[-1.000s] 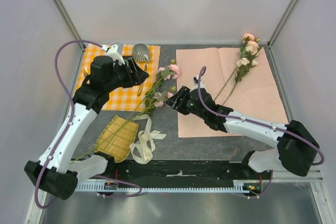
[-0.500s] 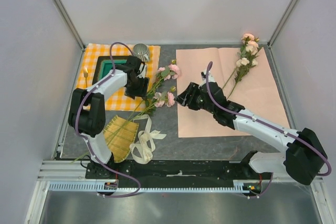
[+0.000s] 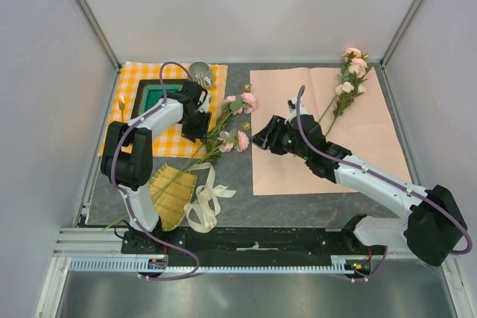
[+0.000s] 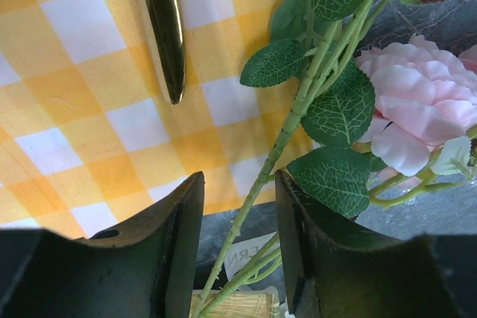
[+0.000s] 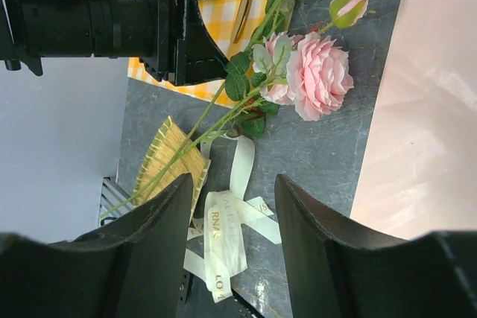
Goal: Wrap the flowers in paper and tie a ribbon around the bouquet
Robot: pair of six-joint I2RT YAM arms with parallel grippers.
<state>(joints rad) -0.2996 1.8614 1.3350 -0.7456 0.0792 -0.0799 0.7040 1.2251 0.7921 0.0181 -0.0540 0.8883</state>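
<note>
Robot test cell in a lab

Plain white panels (image 3: 246,5) on aluminium struts (image 3: 87,13) box in the upper frame. Along the bottom, a left arm (image 3: 160,115) and a right arm (image 3: 373,180) stand bolted to a black rail (image 3: 298,240) beside a grey work surface (image 3: 298,210).

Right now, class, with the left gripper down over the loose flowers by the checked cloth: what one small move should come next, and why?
Probably close the left gripper: its jaws straddle a green stem of the flowers without pinching it, and these flowers lie off the paper.
</note>
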